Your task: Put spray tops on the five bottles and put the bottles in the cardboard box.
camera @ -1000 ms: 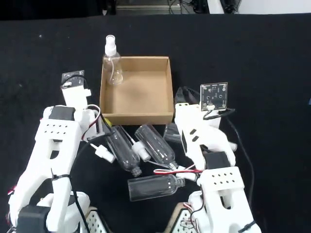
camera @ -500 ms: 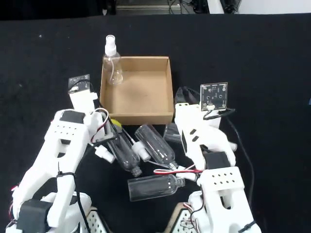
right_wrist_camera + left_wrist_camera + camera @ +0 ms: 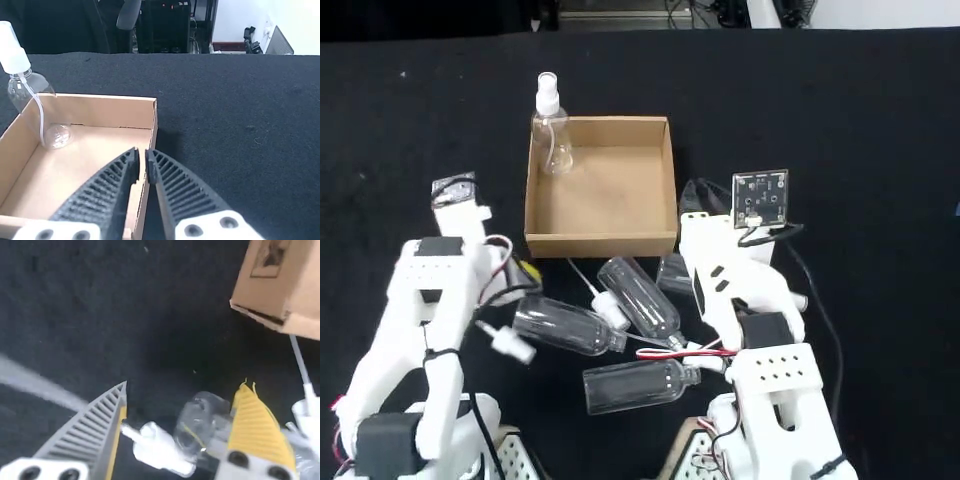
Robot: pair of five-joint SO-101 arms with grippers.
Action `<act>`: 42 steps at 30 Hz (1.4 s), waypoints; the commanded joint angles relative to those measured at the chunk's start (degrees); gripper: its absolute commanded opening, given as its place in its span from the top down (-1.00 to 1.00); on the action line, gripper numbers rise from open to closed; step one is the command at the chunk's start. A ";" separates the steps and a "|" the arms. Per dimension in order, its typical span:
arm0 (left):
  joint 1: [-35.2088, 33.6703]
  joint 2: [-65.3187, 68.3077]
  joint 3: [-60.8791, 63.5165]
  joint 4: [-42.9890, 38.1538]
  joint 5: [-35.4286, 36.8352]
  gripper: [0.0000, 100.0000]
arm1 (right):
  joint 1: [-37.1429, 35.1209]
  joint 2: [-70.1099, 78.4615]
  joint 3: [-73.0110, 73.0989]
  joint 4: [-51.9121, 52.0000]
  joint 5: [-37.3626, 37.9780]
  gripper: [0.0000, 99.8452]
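The left arm (image 3: 428, 310) stands bent over at the near left of the table with its wrist tipped down. The left gripper (image 3: 184, 387) has its grey and yellow fingers spread wide apart. The right arm (image 3: 738, 285) leans low and forward, and the right gripper (image 3: 141, 152) has its black ribbed fingers drawn nearly together, with a thin slit between them.

No text, number or sign can be read in any view. The box (image 3: 285, 280) carries a dark printed mark on its outer wall in the left wrist view, too blurred to make out.
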 commanded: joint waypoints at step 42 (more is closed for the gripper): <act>18.95 0.09 -10.51 16.97 -59.69 0.33 | 8.62 -0.57 -0.31 -3.69 -0.09 0.98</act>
